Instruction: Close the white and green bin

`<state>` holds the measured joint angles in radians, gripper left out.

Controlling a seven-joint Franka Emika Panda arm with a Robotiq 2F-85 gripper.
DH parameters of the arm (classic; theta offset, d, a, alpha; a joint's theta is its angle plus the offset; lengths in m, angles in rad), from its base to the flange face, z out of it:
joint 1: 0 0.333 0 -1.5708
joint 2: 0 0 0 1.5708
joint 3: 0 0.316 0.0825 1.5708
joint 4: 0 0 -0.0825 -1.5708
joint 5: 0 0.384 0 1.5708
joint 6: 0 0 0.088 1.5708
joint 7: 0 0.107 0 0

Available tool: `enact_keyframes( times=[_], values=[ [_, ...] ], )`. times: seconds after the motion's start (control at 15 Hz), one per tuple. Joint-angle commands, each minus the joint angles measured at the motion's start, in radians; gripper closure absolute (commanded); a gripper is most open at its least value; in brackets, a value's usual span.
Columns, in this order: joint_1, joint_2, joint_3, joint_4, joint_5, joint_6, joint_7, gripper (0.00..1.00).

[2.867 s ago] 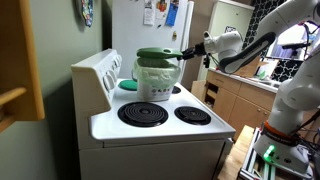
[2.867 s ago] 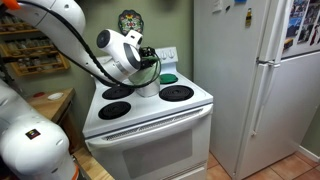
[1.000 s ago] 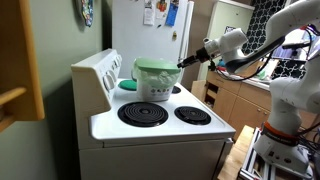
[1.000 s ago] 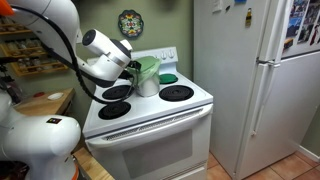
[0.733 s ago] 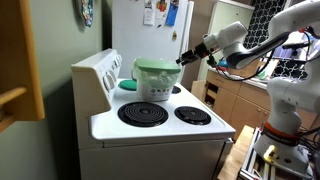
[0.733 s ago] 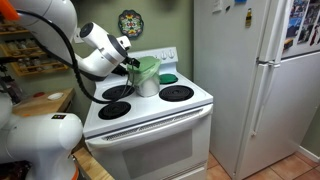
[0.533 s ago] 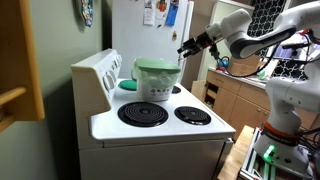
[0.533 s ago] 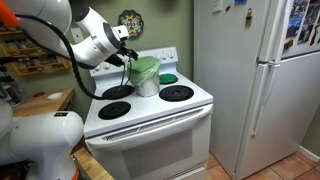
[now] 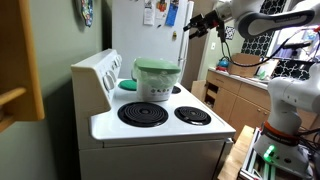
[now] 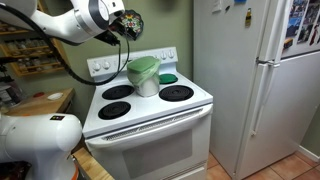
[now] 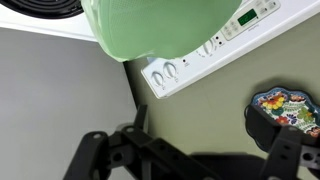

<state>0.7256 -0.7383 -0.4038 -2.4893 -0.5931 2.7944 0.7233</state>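
Note:
The white and green bin (image 9: 157, 84) stands in the middle of the stovetop with its green lid (image 9: 157, 67) lying flat on top; it also shows in an exterior view (image 10: 143, 78). My gripper (image 9: 192, 27) is raised well above and beside the bin, clear of it, near the wall in an exterior view (image 10: 125, 28). In the wrist view the green lid (image 11: 150, 25) fills the top and my gripper's dark fingers (image 11: 188, 142) are spread wide with only wall between them.
A flat green disc (image 9: 127, 86) lies on a back burner (image 10: 169, 77). Two black front burners (image 9: 143, 113) (image 9: 192, 115) are bare. A white fridge (image 10: 255, 80) stands beside the stove. A colourful plate (image 11: 285, 108) hangs on the wall above the control panel (image 11: 190, 62).
My gripper held the lid over the bin, set it down and let go. Over the last second it has drawn back and risen high above the stove.

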Motion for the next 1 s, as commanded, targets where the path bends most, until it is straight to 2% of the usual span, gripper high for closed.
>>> enact_keyframes(
  times=[0.0,0.33,0.4,0.67,0.73,0.93],
  values=[
    [-0.129,0.034,0.108,-0.018,0.2,0.047,-0.142,0.0],
    [-0.13,0.038,0.109,-0.018,0.2,0.047,-0.142,0.0],
    [-0.123,0.038,0.114,-0.009,0.252,0.038,-0.154,0.0],
    [-0.229,0.058,0.242,0.015,0.571,-0.018,-0.345,0.0],
    [-0.266,0.056,0.275,0.003,0.612,0.014,-0.376,0.0],
    [-0.295,0.063,0.308,0.006,0.668,0.007,-0.411,0.0]
  ],
)
